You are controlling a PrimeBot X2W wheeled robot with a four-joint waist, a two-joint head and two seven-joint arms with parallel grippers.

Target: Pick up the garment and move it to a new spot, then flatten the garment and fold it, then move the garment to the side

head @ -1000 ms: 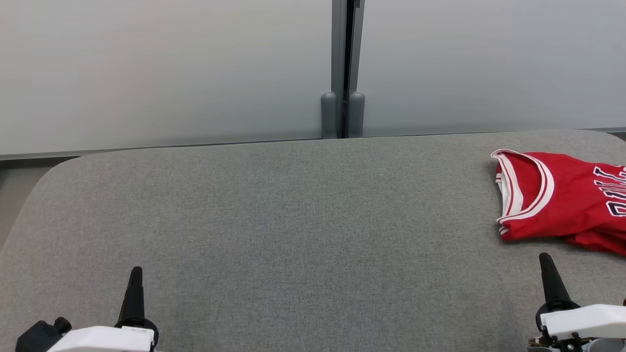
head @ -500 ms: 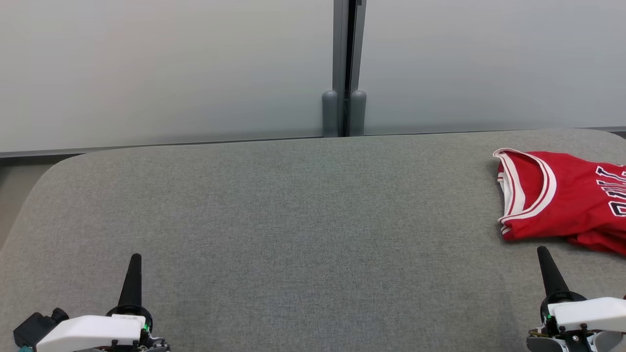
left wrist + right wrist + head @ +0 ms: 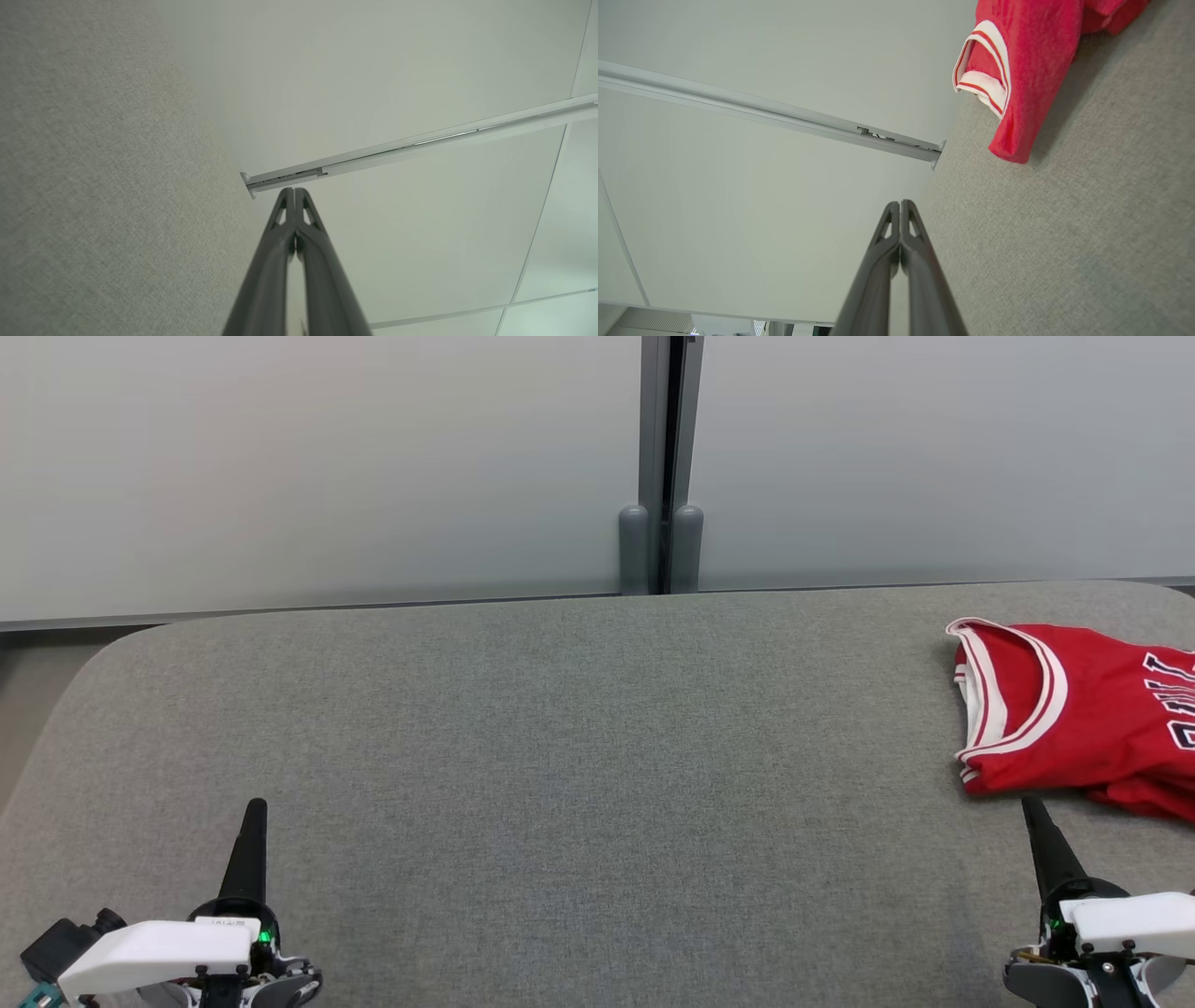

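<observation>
We see the garment (image 3: 1074, 719), a red sleeveless jersey with white-and-red trim and dark lettering edged in white, lying on the grey fabric counter (image 3: 597, 756) at about 3 o'clock in the head view. Its far side runs past that view's edge. The trimmed neck opening faces 9 o'clock, and the edge nearest us is bunched rather than flat.

Our left pincer (image 3: 254, 807) sits at 7 o'clock in the head view, pointing to 12 o'clock, well apart from the garment. In its wrist view the left pincer (image 3: 294, 191) is clenched, the two dark fingers pressed tip to tip with nothing between them, and the counter (image 3: 93, 186) lies along the 9 o'clock side.

Our right pincer (image 3: 1030, 805) sits at 5 o'clock, also pointing to 12 o'clock, its tip near the garment's closest corner. In its wrist view the right pincer (image 3: 901, 204) is likewise clenched on nothing, and a strip of bare counter (image 3: 1064, 256) separates it from the garment (image 3: 1031, 60), which lies toward 1 o'clock.

Behind the counter, at 12 o'clock, stand pale wall panels (image 3: 280, 476) joined by a grey post (image 3: 661, 467) with two rounded caps (image 3: 633, 551) at its foot.
</observation>
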